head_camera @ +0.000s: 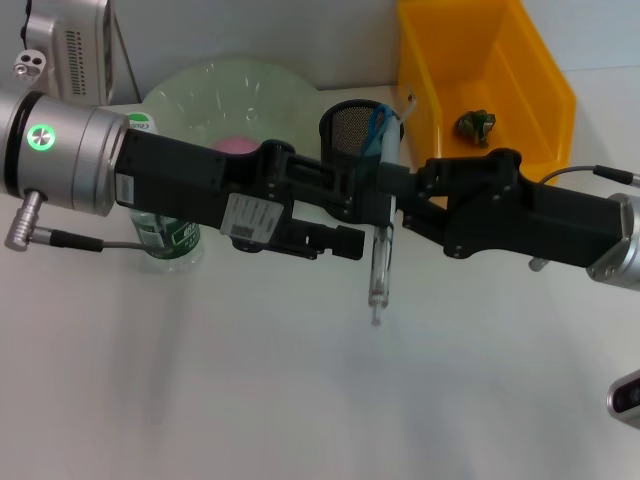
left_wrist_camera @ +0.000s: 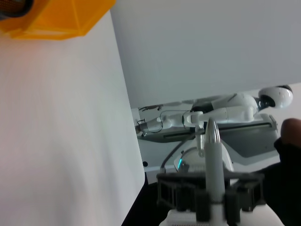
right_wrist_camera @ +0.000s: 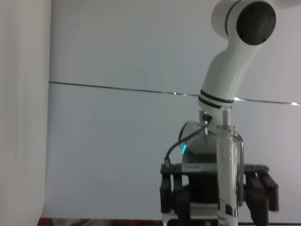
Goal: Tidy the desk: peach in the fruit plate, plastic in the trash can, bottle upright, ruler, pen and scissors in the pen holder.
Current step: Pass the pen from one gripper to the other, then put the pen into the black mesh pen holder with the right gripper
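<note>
Here the left tool opens and the right one pinches the clear plastic pen (head_camera: 379, 262), its long axis vertical; the black mesh pen holder (head_camera: 352, 128) sits just behind them.

Both arms stretched inward, meeting at centre. Left gripper (head_camera: 352, 190) and right gripper (head_camera: 395, 200) tip to tip, only the right clamped on pen (head_camera: 379, 262).

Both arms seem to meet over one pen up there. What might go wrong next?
The pen hangs where the left gripper and right gripper meet; a mistimed release could drop it on the table. The pen holder is narrow and already holds something blue, so the pen could catch its rim. The crossed arms might bump.
</note>
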